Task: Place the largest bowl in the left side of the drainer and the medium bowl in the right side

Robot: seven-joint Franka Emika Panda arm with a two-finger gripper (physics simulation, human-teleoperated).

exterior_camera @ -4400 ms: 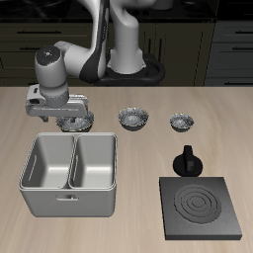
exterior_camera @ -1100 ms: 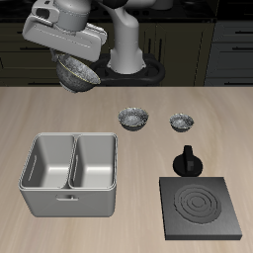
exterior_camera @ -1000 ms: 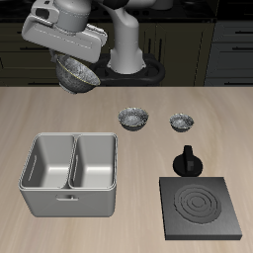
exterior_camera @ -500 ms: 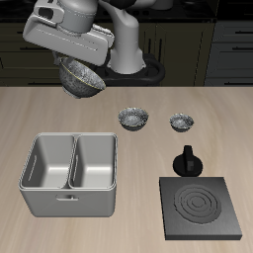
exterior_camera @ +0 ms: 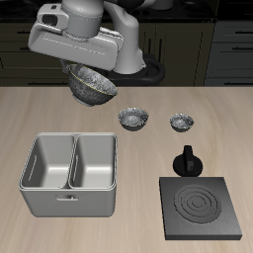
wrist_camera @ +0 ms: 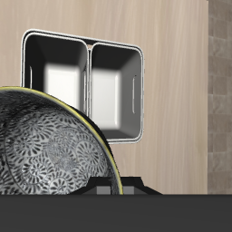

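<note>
Jaws are gripping the largest bowl [exterior_camera: 91, 84] aloft, at twelve o'clock from the empty drainer [exterior_camera: 69, 204]; the medium bowl [exterior_camera: 133, 119] is waiting untouched on the bench [exterior_camera: 128, 212].

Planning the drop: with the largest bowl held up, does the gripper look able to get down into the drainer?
Probably yes. The gripper holds the largest bowl in the air behind the drainer, whose two compartments show nothing inside, and nothing stands between them.

Even, soft simulator light; sharp renders, faint shadows.
</note>
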